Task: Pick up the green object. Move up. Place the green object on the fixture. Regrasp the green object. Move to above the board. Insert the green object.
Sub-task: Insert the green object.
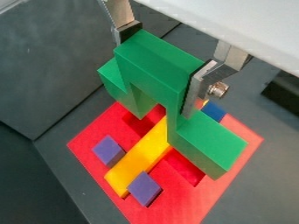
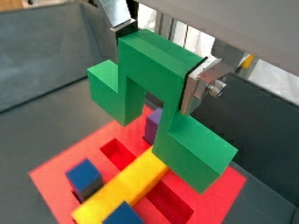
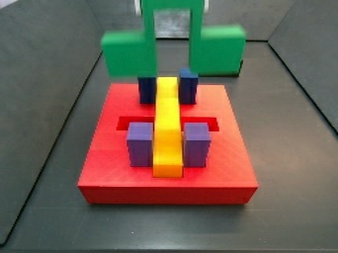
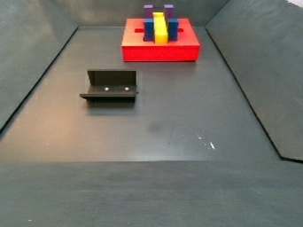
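Centrally, the gripper (image 1: 166, 63) clamps the rigid, light-looking green stepped plastic block (image 1: 163, 96) by its raised middle above the red slab board (image 1: 219, 188).

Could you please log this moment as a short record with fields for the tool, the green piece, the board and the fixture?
tool: the gripper hangs above the board, its tool shut on the raised middle of the green piece
green piece: the green piece is held in the air over the board, not yet inserted
board: the red board carries a yellow bar between blue and purple posts
fixture: the fixture stands on the floor, apart from the board, nothing on it
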